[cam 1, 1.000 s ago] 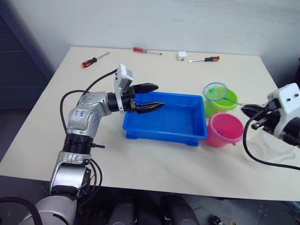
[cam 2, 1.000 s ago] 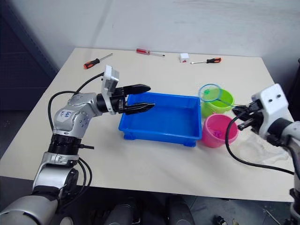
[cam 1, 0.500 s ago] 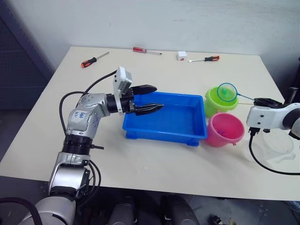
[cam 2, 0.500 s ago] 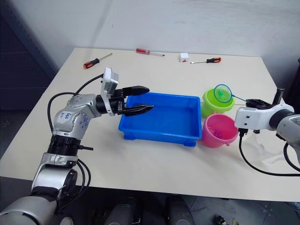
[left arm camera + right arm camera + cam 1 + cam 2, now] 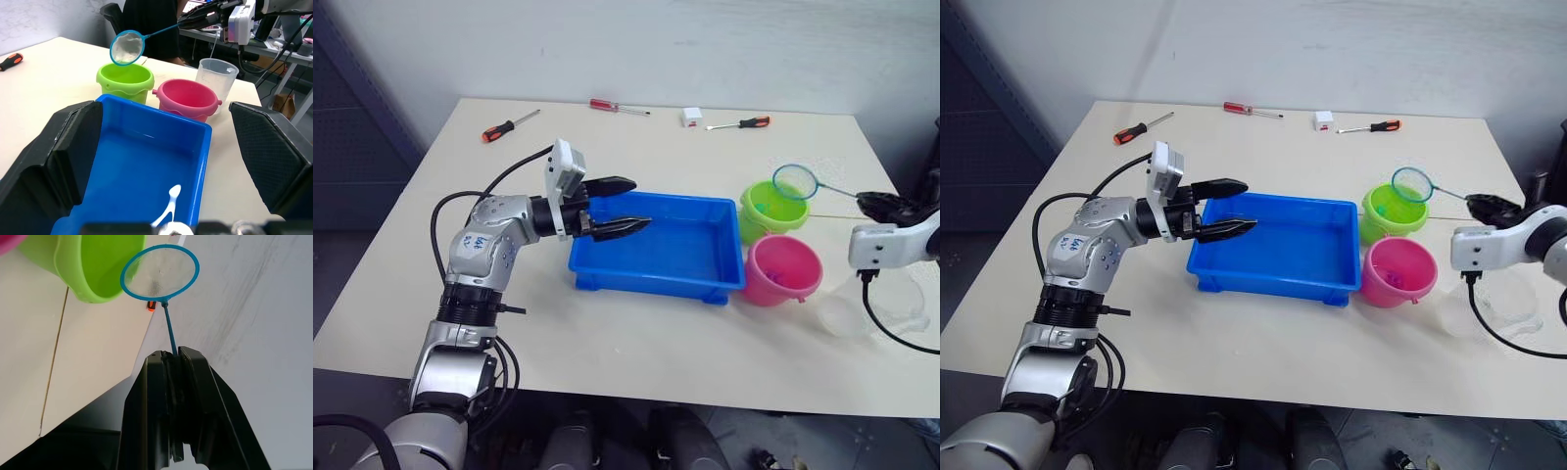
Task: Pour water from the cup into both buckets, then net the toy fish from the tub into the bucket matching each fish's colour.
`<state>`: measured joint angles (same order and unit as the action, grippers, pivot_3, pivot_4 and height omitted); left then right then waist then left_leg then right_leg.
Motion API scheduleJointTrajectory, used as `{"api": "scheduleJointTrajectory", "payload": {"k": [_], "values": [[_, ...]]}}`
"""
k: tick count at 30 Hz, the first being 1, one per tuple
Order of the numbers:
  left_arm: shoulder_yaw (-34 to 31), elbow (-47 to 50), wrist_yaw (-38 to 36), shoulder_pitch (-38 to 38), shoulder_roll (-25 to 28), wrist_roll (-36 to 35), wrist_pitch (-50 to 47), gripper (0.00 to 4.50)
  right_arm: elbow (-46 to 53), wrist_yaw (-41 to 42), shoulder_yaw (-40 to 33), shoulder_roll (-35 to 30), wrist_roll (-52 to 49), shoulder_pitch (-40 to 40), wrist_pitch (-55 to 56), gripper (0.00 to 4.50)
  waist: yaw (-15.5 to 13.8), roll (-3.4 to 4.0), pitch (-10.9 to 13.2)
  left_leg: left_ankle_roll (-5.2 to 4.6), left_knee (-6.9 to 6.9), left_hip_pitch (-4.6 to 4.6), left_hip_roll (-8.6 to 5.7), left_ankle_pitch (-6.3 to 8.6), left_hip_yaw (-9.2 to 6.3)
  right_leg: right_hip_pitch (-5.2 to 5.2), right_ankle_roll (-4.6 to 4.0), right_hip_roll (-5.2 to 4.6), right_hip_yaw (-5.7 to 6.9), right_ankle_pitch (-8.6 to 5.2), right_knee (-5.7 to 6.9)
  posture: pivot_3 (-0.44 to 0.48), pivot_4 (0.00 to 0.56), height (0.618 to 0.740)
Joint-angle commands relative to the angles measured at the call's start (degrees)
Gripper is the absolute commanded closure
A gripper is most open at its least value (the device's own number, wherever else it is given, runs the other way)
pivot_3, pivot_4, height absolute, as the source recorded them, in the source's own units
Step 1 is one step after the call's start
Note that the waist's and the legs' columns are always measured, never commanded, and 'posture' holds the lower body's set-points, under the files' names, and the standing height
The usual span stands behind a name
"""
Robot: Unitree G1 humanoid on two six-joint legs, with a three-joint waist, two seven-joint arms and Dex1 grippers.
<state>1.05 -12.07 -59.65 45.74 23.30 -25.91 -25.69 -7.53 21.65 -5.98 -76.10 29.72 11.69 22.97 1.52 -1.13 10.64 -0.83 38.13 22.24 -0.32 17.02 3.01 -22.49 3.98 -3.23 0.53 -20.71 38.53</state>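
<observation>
Clear plastic measuring cup (image 5: 1494, 304) nearest on the beige table (image 5: 1263, 343), pink round pail (image 5: 1398, 271) beside the shallow bright blue tub (image 5: 1278, 247), left gripper (image 5: 1231, 207) spread wide over its rim, right gripper (image 5: 879, 204) clamped on the blue-hooped net (image 5: 794, 181), hoop above the lime green pail (image 5: 771, 211), red-handled screwdrivers (image 5: 622, 107) farthest.

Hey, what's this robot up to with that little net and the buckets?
The right claw is shut on the net, holding its hoop in the air by the green bucket. The left claw hangs open over the blue tub. The pink bucket and the clear cup stand alongside.
</observation>
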Motion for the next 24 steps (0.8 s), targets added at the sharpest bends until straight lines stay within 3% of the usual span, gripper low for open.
{"api": "scheduleJointTrajectory", "payload": {"k": [1, 3, 7, 10, 12, 16, 18, 24], "values": [[-0.37, 1.32, -0.36, 0.33, 0.82, 0.29, 0.99, 0.05, -0.35, -0.17, -4.36, 1.45, -3.7, 0.74, -1.31, 4.5, 0.0, 0.0, 0.0, 0.0, 0.0, 0.0, 0.0, 0.0, 0.0, 0.0, 0.0, 0.0, 0.0, 0.0, 0.0, 0.0, 0.15, 0.74], [0.02, 1.54, -0.86, 0.05, 1.5, 0.67, 1.06, 0.05, -1.01, 2.67, -5.76, 2.87, -8.99, 1.29, -2.16, 4.5, 0.02, 0.0, 0.0, 0.0, 0.01, 0.01, 0.0, 0.0, 0.01, 0.0, 0.0, 0.0, 0.0, 0.0, 0.0, 0.0, 0.15, 0.74], [-0.67, 6.04, -4.53, -2.27, 5.98, -1.44, -2.15, 0.05, 9.32, 17.06, -9.79, 12.3, -37.52, 0.84, -17.91, 4.5, 0.43, -0.04, 0.02, 0.03, 0.0, -0.06, 0.08, 0.0, 0.0, 0.07, 0.0, 0.11, -0.01, 0.0, -0.01, 0.0, 0.15, 0.74], [-3.97, 14.53, -10.43, -7.58, 14.58, -7.28, -8.98, 0.05, 22.36, 25.83, -11.11, 15.41, -61.06, -0.57, -35.9, 4.5, 0.61, -0.01, 0.03, 0.07, -0.01, -0.06, 0.12, -0.01, -0.01, 0.0, -0.01, 0.14, -0.04, 0.0, 0.11, 0.0, 0.15, 0.74], [-5.27, 18.51, -12.34, -11.56, 19.58, -8.6, -10.75, 0.05, 28.09, 29.66, -10.02, 16.05, -68.18, -2.15, -41.36, 4.5, 0.59, 0.0, 0.03, 0.1, -0.08, -0.08, 0.19, 0.0, -0.08, 0.02, -0.02, 0.16, -0.02, 0.0, 0.13, 0.0, 0.15, 0.74], [-6.9, 24.59, -11.44, -20.59, 25.99, -7.47, -11.2, 0.05, 32.01, 32.7, -3.04, 18.32, -67.66, -3.3, -44.31, 4.5, -0.06, -0.01, 0.02, -0.06, -0.05, -0.19, 0.13, 0.1, -0.31, 0.33, -0.06, 0.01, 0.15, -0.01, -0.22, 0.0, 0.15, 0.74], [-8.46, 27.6, -12.1, -27.73, 29.08, -6.73, -10.06, 0.05, 31.39, 34.63, 3.31, 20.95, -62.74, -3.45, -41.55, 4.5, -0.06, -0.01, 0.02, -0.2, -0.07, -0.34, 0.04, 0.18, -0.48, 0.7, -0.06, -0.11, 0.33, -0.01, -0.57, 0.0, 0.15, 0.74], [-10.9, 28.09, -9.2, -38.26, 32.74, -1.68, -4.57, 0.05, 24.47, 36.79, 15.68, 27.85, -50.54, -1.99, -35.11, 4.5, -0.12, -0.01, 0.02, -0.36, -0.1, -0.26, -0.01, 0.39, -0.62, 0.83, -0.05, -0.18, 0.46, -0.01, -0.96, 0.0, 0.15, 0.74]]}}
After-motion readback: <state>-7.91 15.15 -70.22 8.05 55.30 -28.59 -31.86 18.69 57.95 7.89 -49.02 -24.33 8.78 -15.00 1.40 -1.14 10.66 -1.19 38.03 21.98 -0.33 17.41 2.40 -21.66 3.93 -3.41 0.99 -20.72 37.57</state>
